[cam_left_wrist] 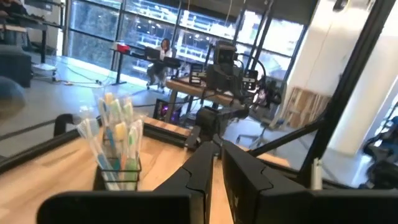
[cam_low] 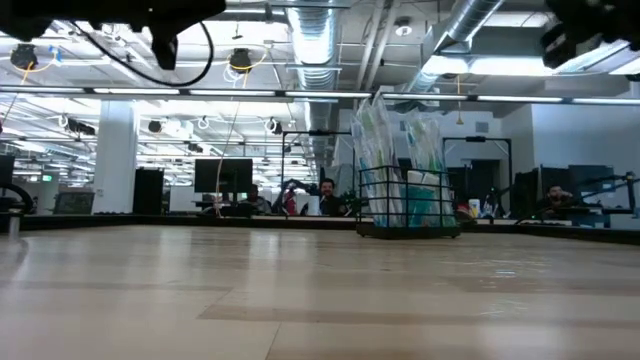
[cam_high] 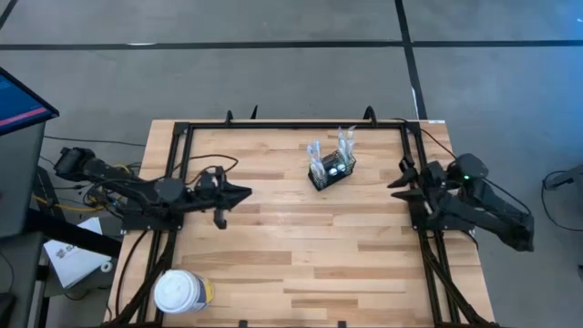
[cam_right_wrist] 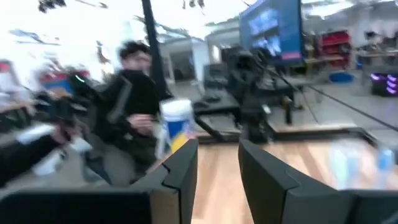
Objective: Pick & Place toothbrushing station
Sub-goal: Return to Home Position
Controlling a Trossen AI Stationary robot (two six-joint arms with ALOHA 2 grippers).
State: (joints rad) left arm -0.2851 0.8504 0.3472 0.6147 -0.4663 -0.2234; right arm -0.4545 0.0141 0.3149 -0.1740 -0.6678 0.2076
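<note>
Left end effector [cam_high: 246,192] over table [cam_high: 301,264], well apart from toothbrush-filled mesh caddy [cam_high: 332,170].

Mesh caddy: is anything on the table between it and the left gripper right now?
Nothing visible. In the high view only bare tabletop lies between the left gripper and the mesh caddy. The white-lidded tub stands at a corner on the left arm's side, well off that line.

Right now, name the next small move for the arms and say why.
Probably draw the left gripper back toward the left edge of the table. The caddy stands apart with toothbrushes upright in it, and both grippers hold nothing. The left one hangs shut out over the table, while the right gripper sits mostly shut at the right edge.
</note>
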